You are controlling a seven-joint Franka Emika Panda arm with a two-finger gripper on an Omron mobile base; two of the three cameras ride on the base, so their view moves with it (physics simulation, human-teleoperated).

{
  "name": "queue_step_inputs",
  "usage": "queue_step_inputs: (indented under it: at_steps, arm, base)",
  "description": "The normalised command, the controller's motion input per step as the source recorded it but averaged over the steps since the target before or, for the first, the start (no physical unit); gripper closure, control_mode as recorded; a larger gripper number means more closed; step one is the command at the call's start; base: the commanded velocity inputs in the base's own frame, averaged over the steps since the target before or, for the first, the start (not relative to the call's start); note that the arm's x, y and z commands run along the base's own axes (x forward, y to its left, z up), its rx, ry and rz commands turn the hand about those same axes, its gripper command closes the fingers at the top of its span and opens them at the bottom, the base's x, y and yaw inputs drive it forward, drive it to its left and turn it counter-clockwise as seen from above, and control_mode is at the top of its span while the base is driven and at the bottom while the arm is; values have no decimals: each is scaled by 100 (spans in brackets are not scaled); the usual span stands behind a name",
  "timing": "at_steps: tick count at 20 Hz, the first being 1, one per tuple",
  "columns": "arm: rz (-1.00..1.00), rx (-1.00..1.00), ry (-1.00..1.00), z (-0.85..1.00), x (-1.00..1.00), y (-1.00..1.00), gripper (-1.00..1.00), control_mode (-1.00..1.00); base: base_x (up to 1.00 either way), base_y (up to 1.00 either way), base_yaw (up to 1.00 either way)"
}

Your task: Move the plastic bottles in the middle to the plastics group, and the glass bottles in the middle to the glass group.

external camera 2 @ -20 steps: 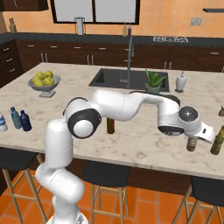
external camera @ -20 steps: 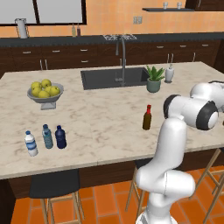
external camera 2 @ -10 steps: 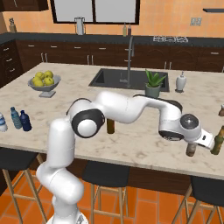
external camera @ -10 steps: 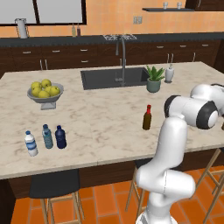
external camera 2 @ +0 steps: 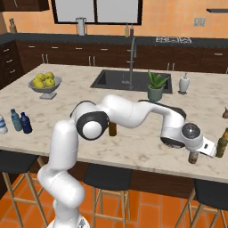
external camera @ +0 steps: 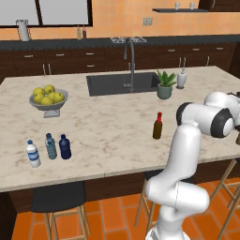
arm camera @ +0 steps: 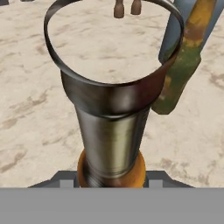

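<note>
Gripper (external camera 2: pixel 195 152) clamped on small brown bottle (external camera 2: pixel 193 157); long axis upright, cap toward hand.

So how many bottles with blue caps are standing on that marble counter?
3, in a row near the counter's front left edge: the clear water bottle, the teal water bottle and the navy bottle. The arm could hide others.

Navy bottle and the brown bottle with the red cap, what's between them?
Nothing: in the left base view, the counter between the navy bottle and the brown bottle is bare.
</note>
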Motion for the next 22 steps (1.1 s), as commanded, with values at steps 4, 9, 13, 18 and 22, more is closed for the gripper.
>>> queue_step_inputs:
  at_steps: [4, 9, 13, 18, 22]
  arm:
    - [0, -1, -1, 2, 12, 0, 100, -100]
    - [-1, 0, -1, 23, 34, -5, 100, -100]
    - [-2, 0, -1, 14, 32, -21, 100, -100]
    - [-1, 1, 0, -1, 4, -29, 100, -100]
    - [-1, 2, 0, -1, -6, -19, 100, -100]
  base:
    - [0, 0, 0]
    - [0, 0, 0]
    - [0, 0, 0]
    - [0, 0, 0]
    - [0, 0, 0]
